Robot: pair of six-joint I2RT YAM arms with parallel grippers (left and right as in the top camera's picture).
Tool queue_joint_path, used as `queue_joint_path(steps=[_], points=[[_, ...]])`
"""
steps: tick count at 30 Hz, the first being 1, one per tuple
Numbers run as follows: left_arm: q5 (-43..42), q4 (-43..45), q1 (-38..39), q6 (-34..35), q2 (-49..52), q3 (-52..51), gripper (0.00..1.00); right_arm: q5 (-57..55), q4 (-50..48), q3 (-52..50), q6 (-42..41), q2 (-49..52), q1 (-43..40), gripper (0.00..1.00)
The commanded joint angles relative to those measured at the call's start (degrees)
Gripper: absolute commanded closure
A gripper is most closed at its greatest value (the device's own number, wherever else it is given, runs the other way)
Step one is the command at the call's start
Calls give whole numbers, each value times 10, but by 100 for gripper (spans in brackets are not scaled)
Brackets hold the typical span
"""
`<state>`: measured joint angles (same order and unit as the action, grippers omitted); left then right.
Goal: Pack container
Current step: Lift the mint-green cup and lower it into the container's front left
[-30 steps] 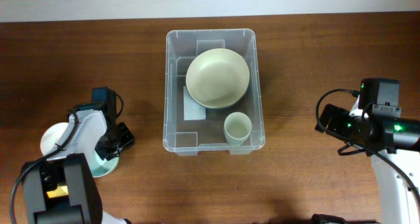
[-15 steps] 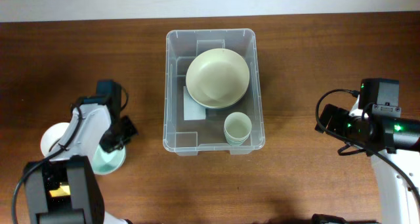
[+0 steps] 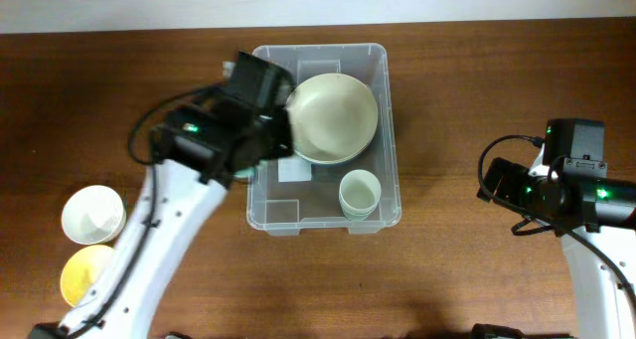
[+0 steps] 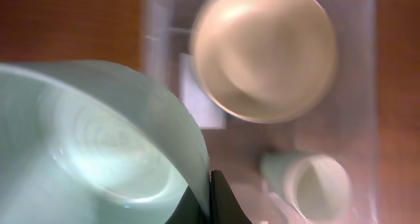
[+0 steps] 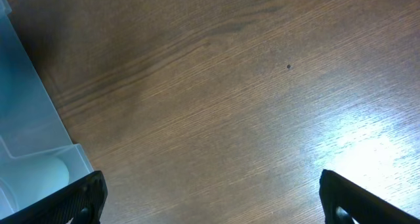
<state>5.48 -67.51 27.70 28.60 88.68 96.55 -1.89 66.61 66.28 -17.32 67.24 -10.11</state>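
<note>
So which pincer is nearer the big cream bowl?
Left. The left pincer, gripping a pale green bowl, hangs beside the cream bowl; the right pincer is well outside the bin.

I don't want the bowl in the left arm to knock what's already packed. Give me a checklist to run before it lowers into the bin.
1. Grip: ok. The left end effector pinches the rim of the mint bowl.
2. Bowl fully inside the outline of the container: cannot tell. The arm hides it from overhead, near the left wall.
3. Free floor: ok. The cream bowl fills the far half and the cup the near right corner. The near left is bare.
4. Right end effector out of the way: ok. It is open over the table beside the container.
5. Container sitting level: ok.
</note>
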Motion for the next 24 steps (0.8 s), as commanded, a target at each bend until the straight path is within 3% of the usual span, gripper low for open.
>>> queue_joint_path(steps=[1, 7, 20, 22, 24], points=[[3, -2, 58, 32, 40, 2, 99, -2, 0, -2, 4, 0, -4, 1], [-34, -5, 97, 42, 124, 2, 99, -2, 1, -2, 4, 0, -4, 1], [-83, -16, 100, 49, 257, 2, 97, -2, 0, -2, 4, 0, -4, 1], [-83, -18, 100, 48, 257, 2, 88, -2, 0, -2, 4, 0, -4, 1], [-83, -24, 100, 48, 257, 2, 40, -2, 0, -2, 4, 0, -4, 1]])
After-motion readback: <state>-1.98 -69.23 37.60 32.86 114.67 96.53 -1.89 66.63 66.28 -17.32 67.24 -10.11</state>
